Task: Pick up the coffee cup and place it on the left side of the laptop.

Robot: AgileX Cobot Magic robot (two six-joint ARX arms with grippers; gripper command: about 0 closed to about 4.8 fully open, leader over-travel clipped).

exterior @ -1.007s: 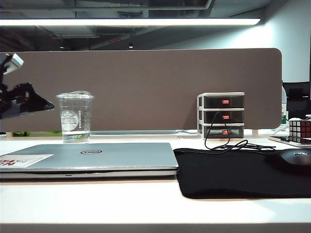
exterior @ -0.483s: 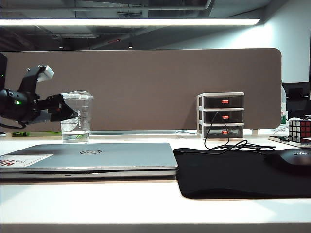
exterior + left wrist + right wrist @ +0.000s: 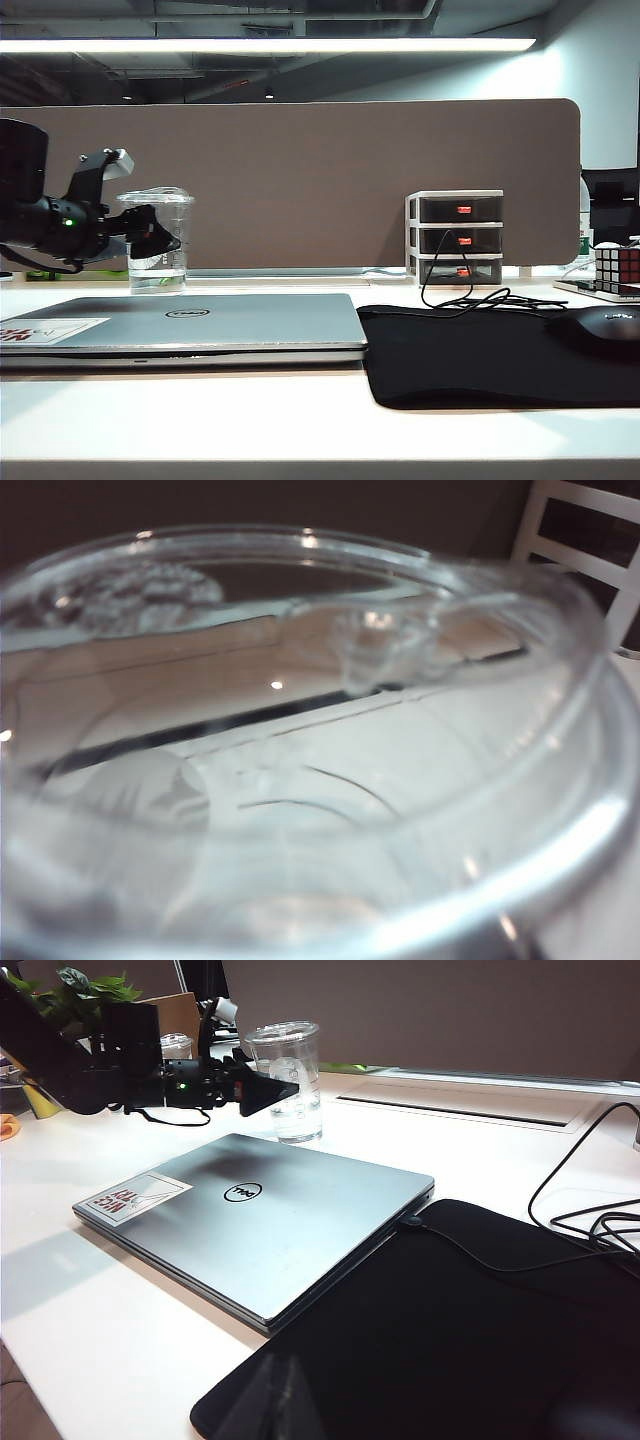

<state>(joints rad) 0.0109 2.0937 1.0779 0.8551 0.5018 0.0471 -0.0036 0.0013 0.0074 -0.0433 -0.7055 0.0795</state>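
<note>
Clear plastic coffee cup (image 3: 157, 238) behind the laptop (image 3: 180, 325) awaits grasping: the left gripper (image 3: 160, 240), spread wide, must close on it; the right gripper is closed.

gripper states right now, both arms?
Left gripper: open, at the coffee cup, holding nothing that shows.
Right gripper: closed, holding nothing.
</note>
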